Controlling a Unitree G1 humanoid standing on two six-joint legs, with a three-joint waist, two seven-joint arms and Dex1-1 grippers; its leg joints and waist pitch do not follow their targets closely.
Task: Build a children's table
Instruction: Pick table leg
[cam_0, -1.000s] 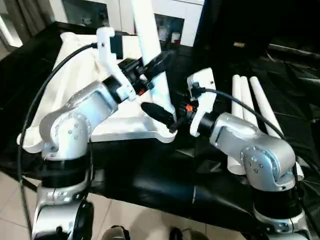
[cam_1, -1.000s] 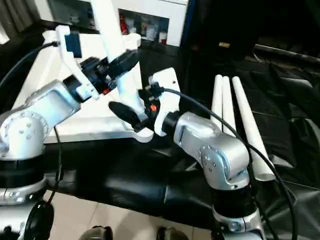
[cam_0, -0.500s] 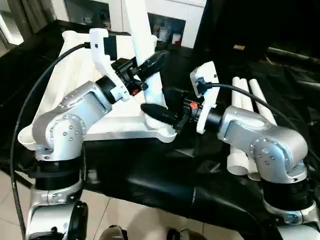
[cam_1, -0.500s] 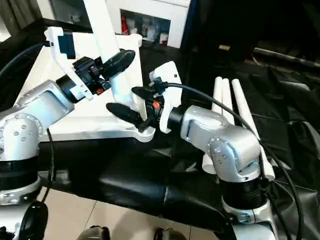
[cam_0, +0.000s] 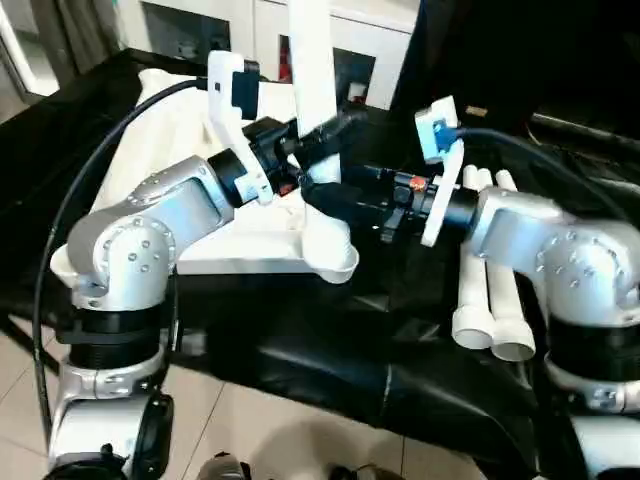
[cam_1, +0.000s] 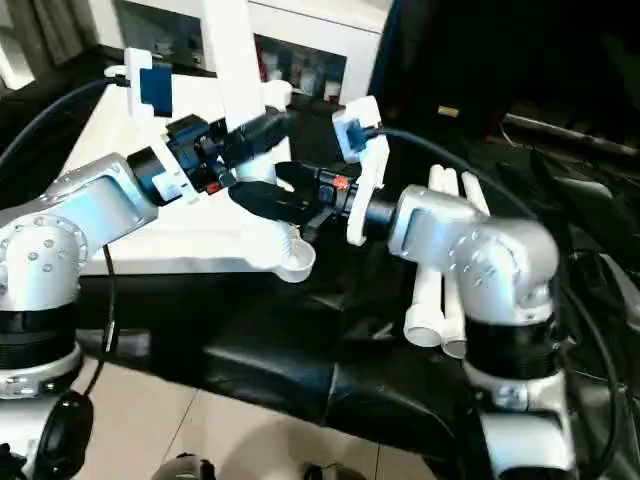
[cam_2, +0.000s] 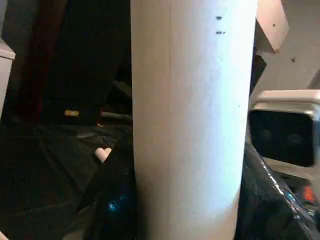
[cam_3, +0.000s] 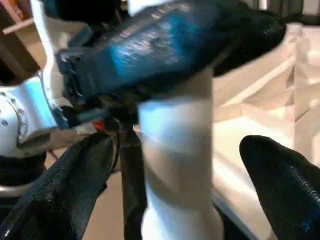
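Observation:
The children's table top (cam_0: 245, 262) lies underside up on the black cloth. One white leg (cam_0: 310, 70) is held upright in the air over its near right corner socket (cam_0: 337, 260). My left gripper (cam_0: 322, 135) is shut on this leg at mid height, and in the left wrist view the leg (cam_2: 192, 120) sits between dark fingers (cam_2: 116, 202). My right gripper (cam_0: 338, 192) is open just below it, its fingers (cam_3: 65, 185) straddling the leg (cam_3: 175, 165) without closing. Three loose legs (cam_0: 490, 300) lie side by side to the right.
A white cabinet (cam_0: 350, 45) with glass-fronted shelves stands behind the table top. Black cloth (cam_0: 320, 340) covers the work table, whose front edge drops to a tiled floor (cam_0: 270, 440). A black cable (cam_0: 60, 230) loops from my left wrist.
My right arm has risen and swung towards the held leg, so its open fingers now straddle it above the socket. The left gripper keeps its hold. The head view has shifted.

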